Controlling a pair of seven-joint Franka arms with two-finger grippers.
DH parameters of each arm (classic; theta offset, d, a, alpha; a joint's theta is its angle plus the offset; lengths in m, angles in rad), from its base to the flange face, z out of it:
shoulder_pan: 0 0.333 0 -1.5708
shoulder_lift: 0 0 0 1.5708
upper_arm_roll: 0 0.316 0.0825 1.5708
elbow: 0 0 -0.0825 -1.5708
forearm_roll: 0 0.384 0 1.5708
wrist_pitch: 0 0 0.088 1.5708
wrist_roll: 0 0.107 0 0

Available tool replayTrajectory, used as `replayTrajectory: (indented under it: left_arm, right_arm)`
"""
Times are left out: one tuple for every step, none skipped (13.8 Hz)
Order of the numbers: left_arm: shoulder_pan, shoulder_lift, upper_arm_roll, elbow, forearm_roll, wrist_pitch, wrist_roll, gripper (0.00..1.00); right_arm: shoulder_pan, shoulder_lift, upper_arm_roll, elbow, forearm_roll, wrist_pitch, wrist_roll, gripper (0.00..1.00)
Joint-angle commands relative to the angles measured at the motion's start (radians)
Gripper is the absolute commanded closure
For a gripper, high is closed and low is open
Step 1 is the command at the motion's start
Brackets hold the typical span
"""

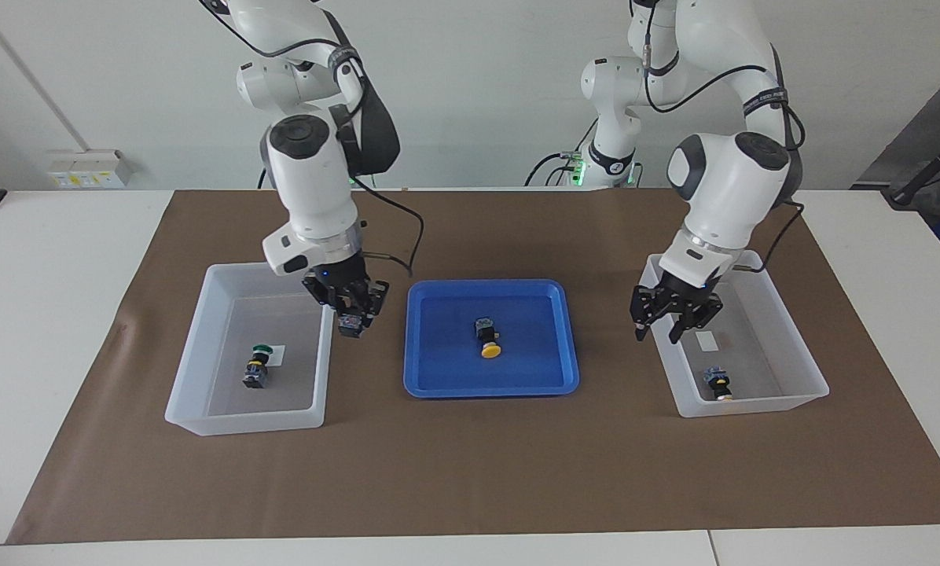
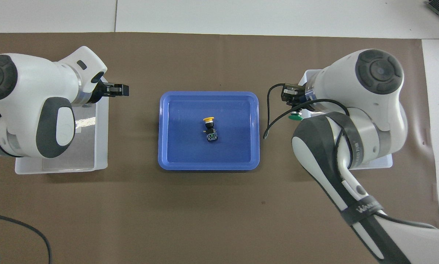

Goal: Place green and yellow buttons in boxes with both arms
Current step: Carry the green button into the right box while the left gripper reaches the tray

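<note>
The right gripper [image 1: 351, 314], clamped on a green button [image 2: 296, 116], hangs over the rim of the box [image 1: 203, 346] holding another green button [image 1: 256, 368] (lying on its side). The left gripper [image 1: 666, 318], jaws apart, hovers just past the rim of the other box [image 1: 792, 346], where a yellow button [image 1: 717, 383] lies; one yellow-capped button [image 1: 486, 336] lies in the blue tray [image 1: 438, 377].

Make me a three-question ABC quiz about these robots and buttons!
1. Where is the loose green button? A in the blue tray B in the box at the right arm's end C on the mat.
2. How many buttons lie in the blue tray? A one B two C three.
3. The left gripper is: A holding yellow B holding green C open, empty.
Answers: B, it lies by the box's label; A, only one yellow button is there; C, its fingers are spread, holding nothing.
</note>
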Motion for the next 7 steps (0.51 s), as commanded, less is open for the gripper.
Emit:
replayTrajectory:
  left_arm:
    - [-0.112, 0.001, 0.016, -0.042, 0.002, 0.077, -0.112, 0.37]
    - [-0.152, 0.009, 0.015, -0.056, 0.002, 0.109, -0.156, 0.36]
    - [-0.192, 0.016, 0.015, -0.070, 0.002, 0.144, -0.195, 0.33]
    - [-0.229, 0.038, 0.013, -0.079, 0.002, 0.187, -0.244, 0.32]
    - [-0.264, 0.047, 0.013, -0.096, 0.002, 0.224, -0.285, 0.29]
    - [-0.295, 0.061, 0.013, -0.108, 0.002, 0.253, -0.319, 0.21]
    - [-0.331, 0.082, 0.015, -0.111, 0.002, 0.270, -0.365, 0.05]
  right_arm:
    - [-0.089, -0.035, 0.012, -0.044, 0.003, -0.041, -0.217, 1.00]
    - [-0.116, -0.050, 0.012, -0.081, 0.003, -0.035, -0.277, 1.00]
    - [-0.145, -0.067, 0.012, -0.125, 0.003, -0.022, -0.338, 1.00]
    - [-0.180, -0.083, 0.013, -0.161, 0.004, -0.022, -0.418, 1.00]
    - [-0.203, -0.093, 0.013, -0.190, 0.006, -0.022, -0.478, 1.00]
    - [-0.223, -0.104, 0.012, -0.222, 0.006, -0.022, -0.505, 1.00]
    - [-0.234, -0.109, 0.013, -0.259, 0.007, -0.018, -0.529, 1.00]
